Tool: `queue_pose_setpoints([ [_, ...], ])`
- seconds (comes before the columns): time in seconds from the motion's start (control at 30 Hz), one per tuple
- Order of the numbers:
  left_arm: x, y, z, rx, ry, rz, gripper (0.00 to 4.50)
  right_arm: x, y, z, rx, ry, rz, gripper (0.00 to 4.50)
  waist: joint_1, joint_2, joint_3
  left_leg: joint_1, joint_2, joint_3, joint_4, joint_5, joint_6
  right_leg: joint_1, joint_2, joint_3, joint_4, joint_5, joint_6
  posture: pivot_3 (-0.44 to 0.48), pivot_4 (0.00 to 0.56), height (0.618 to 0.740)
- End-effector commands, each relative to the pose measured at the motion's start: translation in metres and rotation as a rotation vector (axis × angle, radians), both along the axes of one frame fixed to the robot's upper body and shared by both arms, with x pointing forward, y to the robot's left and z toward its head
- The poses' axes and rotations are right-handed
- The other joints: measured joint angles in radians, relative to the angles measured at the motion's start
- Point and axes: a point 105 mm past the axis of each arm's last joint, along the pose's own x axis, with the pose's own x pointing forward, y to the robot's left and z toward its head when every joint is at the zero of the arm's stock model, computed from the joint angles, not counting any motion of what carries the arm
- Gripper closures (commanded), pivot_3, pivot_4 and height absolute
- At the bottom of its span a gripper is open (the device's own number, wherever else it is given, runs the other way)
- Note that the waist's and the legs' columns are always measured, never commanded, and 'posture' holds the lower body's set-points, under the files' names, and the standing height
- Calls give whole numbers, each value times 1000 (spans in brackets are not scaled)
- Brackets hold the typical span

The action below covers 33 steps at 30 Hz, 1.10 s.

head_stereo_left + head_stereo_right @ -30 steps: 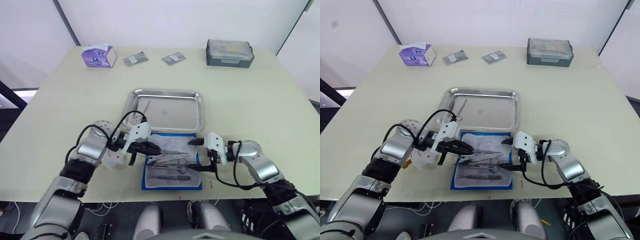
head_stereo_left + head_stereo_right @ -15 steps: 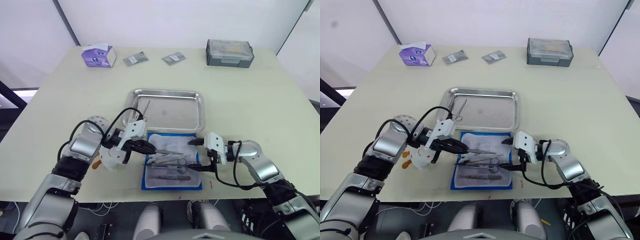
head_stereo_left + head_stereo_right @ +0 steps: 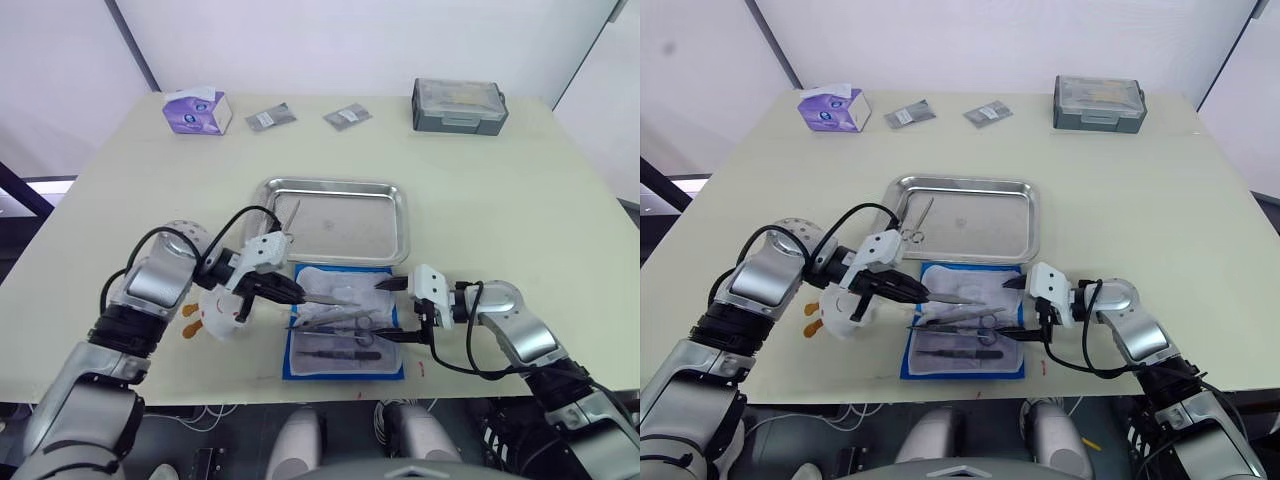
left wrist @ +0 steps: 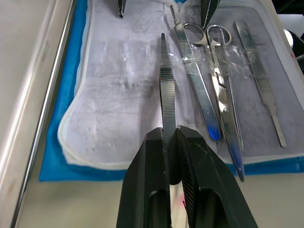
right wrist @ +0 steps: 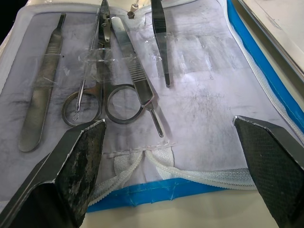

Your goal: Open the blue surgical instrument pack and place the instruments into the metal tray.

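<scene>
The blue surgical instrument pack [image 3: 345, 373] lies open on the table just in front of the metal tray [image 3: 350, 215], its pale lining [image 5: 199, 71] up. Scissors, forceps and a flat handle [image 4: 209, 85] lie side by side on the lining. My left gripper [image 3: 285, 291] is shut on silver tweezers [image 4: 166, 95], held level just above the pack's left part and pointing toward the right gripper. My right gripper [image 3: 400, 310] is open at the pack's right edge, holding nothing. One ring-handled instrument [image 3: 291, 214] lies in the tray's left side.
Along the table's far edge stand a purple tissue box [image 3: 198, 110], two grey foil packets [image 3: 270, 118] [image 3: 347, 117] and a grey lidded box [image 3: 459, 106]. Bare tabletop spreads to both sides of the tray.
My left gripper has drawn back to the left with the tweezers, and its elbow has swung outward. The right arm and the pack have not moved.
</scene>
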Motion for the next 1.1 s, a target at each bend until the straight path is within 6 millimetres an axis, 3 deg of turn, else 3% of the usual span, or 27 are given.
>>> queue_pose_setpoints([
  [0.03, -1, -1, 23, -29, -47, -34, 4445, -27, -21, -71, -198, 269, -50, 0, 0, 0, 0, 0, 0, 0, 0, 0, 0, 0, 0, 0, 0, 0, 0, 0, 150, 734],
  [1.1, -19, 43, 46, 61, 13, 40, 4445, -24, -20, -71, -198, 266, -47, 0, -1, 2, 3, 0, 1, 1, 0, 0, 0, -1, 1, 0, 0, -1, 1, 0, 150, 734],
])
